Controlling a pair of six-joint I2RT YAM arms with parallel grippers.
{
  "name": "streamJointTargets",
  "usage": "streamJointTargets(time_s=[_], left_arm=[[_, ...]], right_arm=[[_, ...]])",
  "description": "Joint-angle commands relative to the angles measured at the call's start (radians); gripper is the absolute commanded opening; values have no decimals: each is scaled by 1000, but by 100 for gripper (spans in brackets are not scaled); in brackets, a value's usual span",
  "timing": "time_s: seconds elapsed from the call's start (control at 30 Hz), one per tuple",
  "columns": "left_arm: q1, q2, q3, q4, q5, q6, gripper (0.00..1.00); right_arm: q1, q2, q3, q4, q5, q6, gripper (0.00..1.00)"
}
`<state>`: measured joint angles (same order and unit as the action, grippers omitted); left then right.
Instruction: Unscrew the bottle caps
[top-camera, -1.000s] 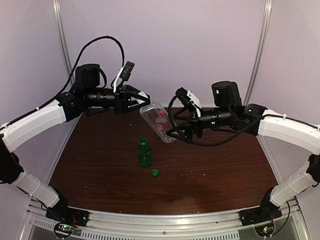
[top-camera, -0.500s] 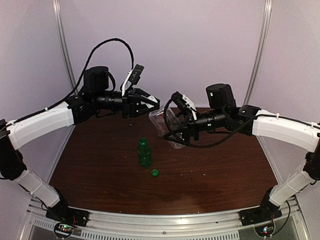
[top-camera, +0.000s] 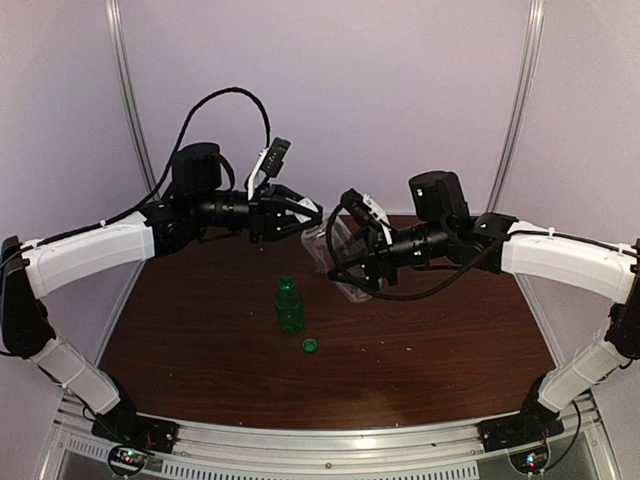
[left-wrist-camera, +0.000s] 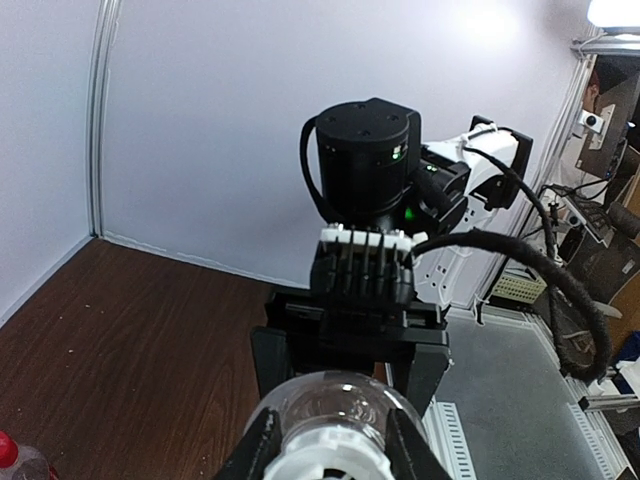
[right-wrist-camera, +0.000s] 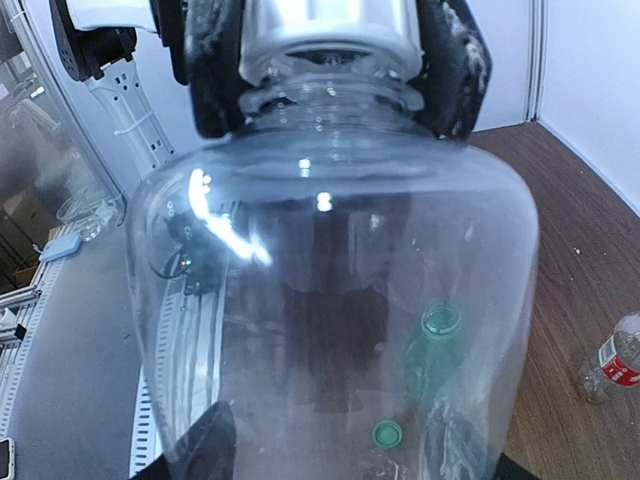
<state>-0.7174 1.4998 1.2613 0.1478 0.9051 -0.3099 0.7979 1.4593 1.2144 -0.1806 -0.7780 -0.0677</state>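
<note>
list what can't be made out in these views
- White cap: cut off by the bottom edge in the left wrist view; buried in the left gripper from the top.
- Short bottle: cropped at the left wrist view's corner; label too small in the right wrist view.
- Right gripper: the clear bottle covers most of its fingers in the right wrist view.
</note>
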Motion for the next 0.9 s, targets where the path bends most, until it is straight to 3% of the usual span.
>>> streamJointTargets(time_s=[0.0,0.13,0.37,0.7,0.87], left_arm=[[-8,-19,-66,171,13,-64,31],[-8,-22,-114,322,9,-149,52],[-8,-18,-161,503,13,-259,72],[-8,8,-204,625,41,-350,71],[-8,10,-218,631,45,-357,63]], right_arm=[[-5,-19,-30,71,-64,-4,58],[-5,-22,-60,92,-128,3,53],[-5,-43,-116,144,-179,28,52],[-5,-57,-139,178,-207,54,52],[-5,-58,-139,205,-204,58,52]])
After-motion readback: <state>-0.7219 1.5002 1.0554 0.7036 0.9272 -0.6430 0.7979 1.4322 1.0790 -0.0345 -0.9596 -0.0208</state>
